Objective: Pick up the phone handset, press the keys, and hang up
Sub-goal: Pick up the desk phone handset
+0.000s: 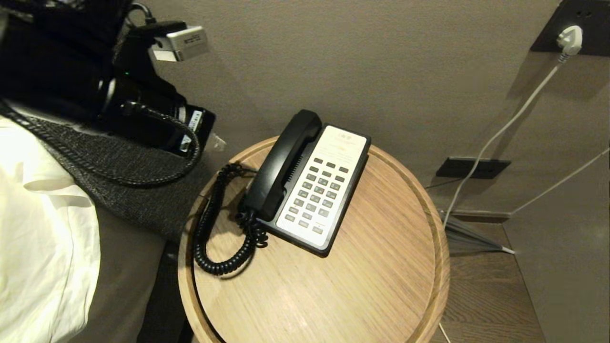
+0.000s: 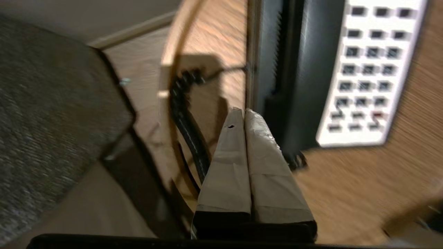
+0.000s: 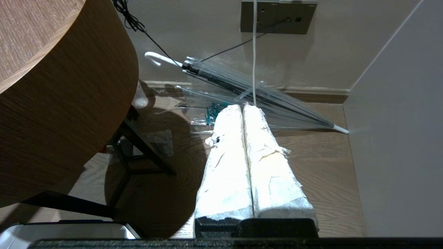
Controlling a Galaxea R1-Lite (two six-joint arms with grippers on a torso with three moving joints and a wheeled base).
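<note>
While no label reads clearly, phone handset (image 1: 281, 164) rests cradled — untouched.

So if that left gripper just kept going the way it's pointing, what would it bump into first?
Probably the handset. The shut left gripper points along the table at the handset's side where it rests on the phone. Depth is unclear, so it might touch the table first.

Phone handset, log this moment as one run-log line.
phone handset: on phone base | left gripper: shut, above table edge | right gripper: shut, parked low
</note>
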